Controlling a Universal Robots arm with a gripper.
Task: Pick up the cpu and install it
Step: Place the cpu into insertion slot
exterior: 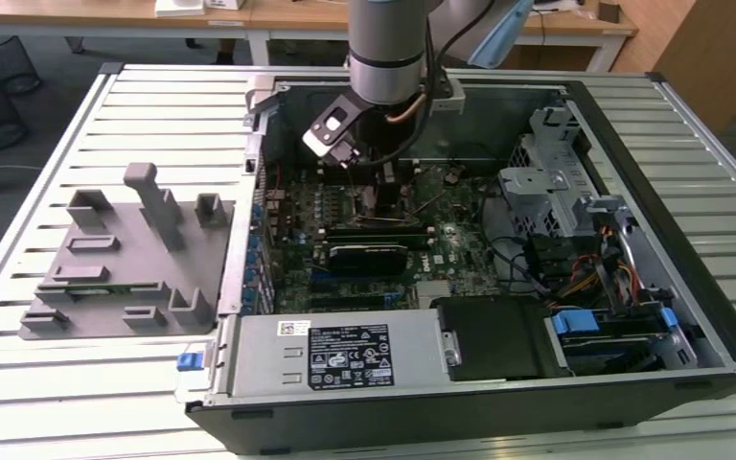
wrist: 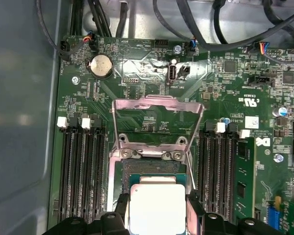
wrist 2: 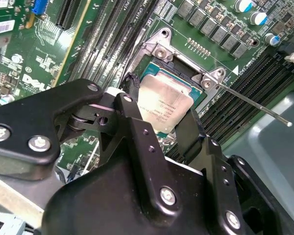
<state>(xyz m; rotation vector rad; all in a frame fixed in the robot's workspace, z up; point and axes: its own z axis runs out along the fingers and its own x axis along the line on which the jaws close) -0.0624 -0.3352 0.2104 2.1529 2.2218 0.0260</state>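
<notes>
The black two-fingered gripper (wrist 2: pixel 160 104) clasped the small silvery square cpu (wrist 2: pixel 167 100) by opposite edges, just above the open metal-framed socket (wrist: pixel 152 172); installing was under way, and seating seemed to demand square, gentle alignment.

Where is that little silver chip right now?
In the first wrist view the cpu sits gripped in the claw, right over the open socket, with memory slots on both sides.

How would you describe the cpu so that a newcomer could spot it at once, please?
Look inside the open black computer case at the green motherboard. Over its open metal socket frame, the black tool grips the small flat square cpu. Its plain pale silvery top sets it apart.
</notes>
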